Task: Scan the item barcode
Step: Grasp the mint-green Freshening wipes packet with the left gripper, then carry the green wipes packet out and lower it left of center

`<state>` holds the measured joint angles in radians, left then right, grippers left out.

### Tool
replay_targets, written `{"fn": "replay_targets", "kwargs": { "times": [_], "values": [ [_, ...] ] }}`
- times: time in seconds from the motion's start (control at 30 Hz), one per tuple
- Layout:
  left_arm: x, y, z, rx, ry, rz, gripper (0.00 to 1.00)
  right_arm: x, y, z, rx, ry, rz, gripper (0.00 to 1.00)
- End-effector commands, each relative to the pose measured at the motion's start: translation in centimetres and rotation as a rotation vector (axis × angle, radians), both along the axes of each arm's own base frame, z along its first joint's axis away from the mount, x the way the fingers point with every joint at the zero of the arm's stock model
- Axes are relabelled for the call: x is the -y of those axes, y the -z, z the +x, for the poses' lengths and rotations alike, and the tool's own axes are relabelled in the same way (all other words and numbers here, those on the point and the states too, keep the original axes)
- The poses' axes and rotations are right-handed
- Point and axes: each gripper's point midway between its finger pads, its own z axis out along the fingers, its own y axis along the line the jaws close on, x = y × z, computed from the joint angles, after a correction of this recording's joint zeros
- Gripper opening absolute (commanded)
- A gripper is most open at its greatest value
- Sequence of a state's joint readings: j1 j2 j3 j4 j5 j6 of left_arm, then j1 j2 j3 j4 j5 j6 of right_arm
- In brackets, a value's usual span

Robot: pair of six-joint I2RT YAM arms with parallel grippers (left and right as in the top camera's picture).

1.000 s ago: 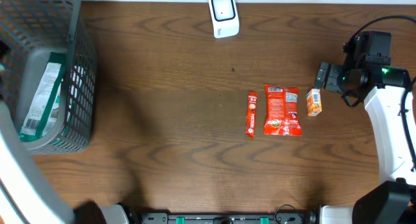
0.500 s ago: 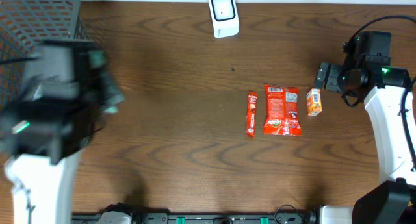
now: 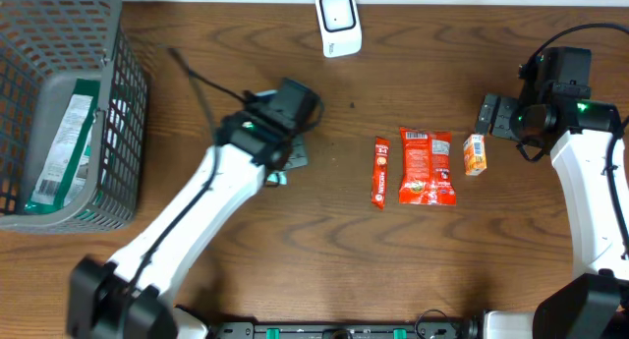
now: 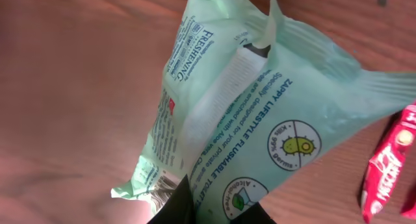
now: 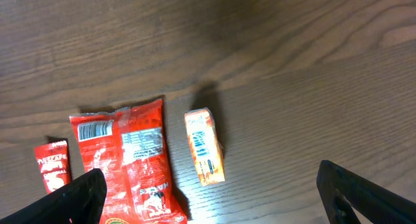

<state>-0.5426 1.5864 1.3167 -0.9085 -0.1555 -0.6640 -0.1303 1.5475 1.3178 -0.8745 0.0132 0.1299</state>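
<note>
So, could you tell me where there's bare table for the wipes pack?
Bare wood lies between the scanner and the red pouch, and between the basket and the left gripper holding the wipes pack. Crowded: the row of stick packet, pouch and orange box beside the open right gripper.

Shop checkout: barcode scanner, shopping basket.
</note>
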Motion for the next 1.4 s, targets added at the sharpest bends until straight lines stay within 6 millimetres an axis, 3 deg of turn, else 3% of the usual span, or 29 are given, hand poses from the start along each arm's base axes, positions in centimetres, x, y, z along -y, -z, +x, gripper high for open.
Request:
{"fn": "replay_targets", "kwargs": {
  "times": [0.0,0.2,0.3,0.33,0.43,0.63,0.77,0.83,0.9,0.93,0.97,1.03,1.23,1.37],
  "values": [
    [0.9,3.4,1.0,-0.047,-0.011,0.037,0.13,0.2,-0.5,0.2,0.015,0.018,0.008,0.99],
    [1.2,7.3,1.5,-0.115,-0.011,0.078,0.17,0.2,-0.5,0.2,0.015,0.018,0.008,0.99],
    [1.3,8.1,1.6,-0.128,-0.011,0.086,0.17,0.2,-0.5,0.2,0.015,0.018,0.008,0.99],
    [1.3,8.3,1.6,-0.128,-0.010,0.086,0.22,0.2,-0.5,0.2,0.015,0.018,0.008,0.99],
    [1.5,8.2,2.0,-0.114,-0.010,0.078,0.27,0.2,-0.5,0.2,0.015,0.018,0.008,0.99],
    [2.1,8.1,2.8,-0.080,-0.007,0.057,0.28,0.2,-0.5,0.2,0.015,0.018,0.008,0.99],
    [2.2,7.5,3.4,-0.061,0.056,0.066,0.47,0.2,-0.5,0.2,0.015,0.018,0.008,0.99],
    [2.1,6.4,3.7,-0.054,0.085,0.070,0.49,0.2,-0.5,0.2,0.015,0.018,0.008,0.99],
    [1.8,5.5,3.7,-0.051,0.077,0.069,0.46,0.2,-0.5,0.2,0.015,0.018,0.008,0.99],
    [1.5,5.1,3.6,-0.051,0.072,0.069,0.38,0.2,-0.5,0.2,0.015,0.018,0.008,0.99],
    [1.1,5.0,3.5,-0.058,0.065,0.072,0.24,0.2,-0.5,0.2,0.015,0.018,0.008,0.99],
    [0.6,5.2,3.2,-0.081,0.057,0.072,0.09,0.2,-0.5,0.2,0.015,0.018,0.008,0.99],
    [3.5,7.4,0.8,-0.207,0.199,-0.094,0.08,0.2,-0.5,0.2,0.015,0.018,0.008,0.99],
    [3.6,9.1,-0.7,-0.261,0.210,-0.121,0.08,0.2,-0.5,0.2,0.015,0.018,0.008,0.99]
  ]
}}
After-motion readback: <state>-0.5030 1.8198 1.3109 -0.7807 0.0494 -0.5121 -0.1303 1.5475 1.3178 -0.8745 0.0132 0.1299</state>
